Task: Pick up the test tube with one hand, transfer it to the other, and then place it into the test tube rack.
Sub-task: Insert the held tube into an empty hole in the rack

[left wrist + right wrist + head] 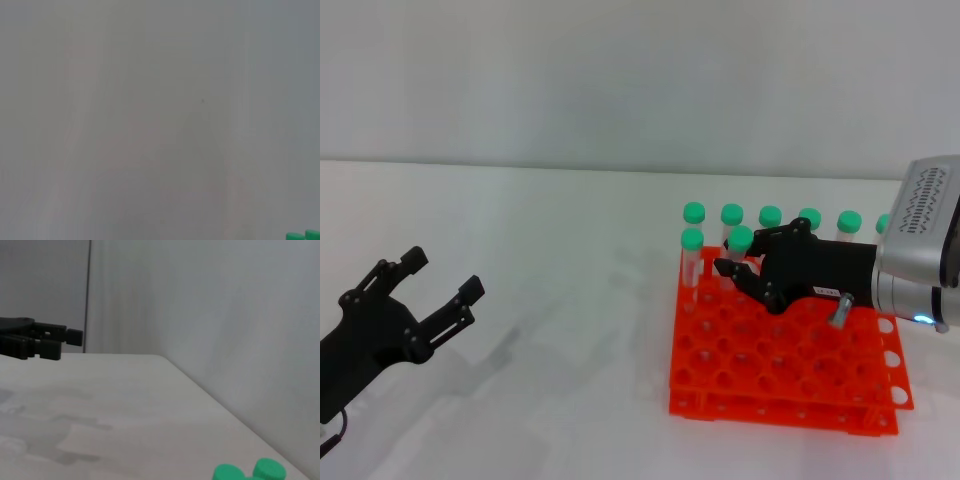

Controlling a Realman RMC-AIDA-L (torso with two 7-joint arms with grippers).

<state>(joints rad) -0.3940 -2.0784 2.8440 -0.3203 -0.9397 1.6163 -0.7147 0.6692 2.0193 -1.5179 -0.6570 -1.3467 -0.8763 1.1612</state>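
The orange-red test tube rack (782, 372) stands on the white table at the right. A green-capped test tube (740, 239) stands upright in its second row from the back, next to another capped tube (692, 240). My right gripper (738, 254), with a small white label, reaches over the rack from the right. Its fingers are closed on that tube. My left gripper (440, 285) is open and empty at the lower left, far from the rack. It also shows in the right wrist view (67, 337).
Several more green-capped tubes (770, 216) stand in the rack's back row. Green caps show at the edge of the right wrist view (227, 473) and the left wrist view (302, 235). White table (570, 300) lies between the arms, with a grey wall behind.
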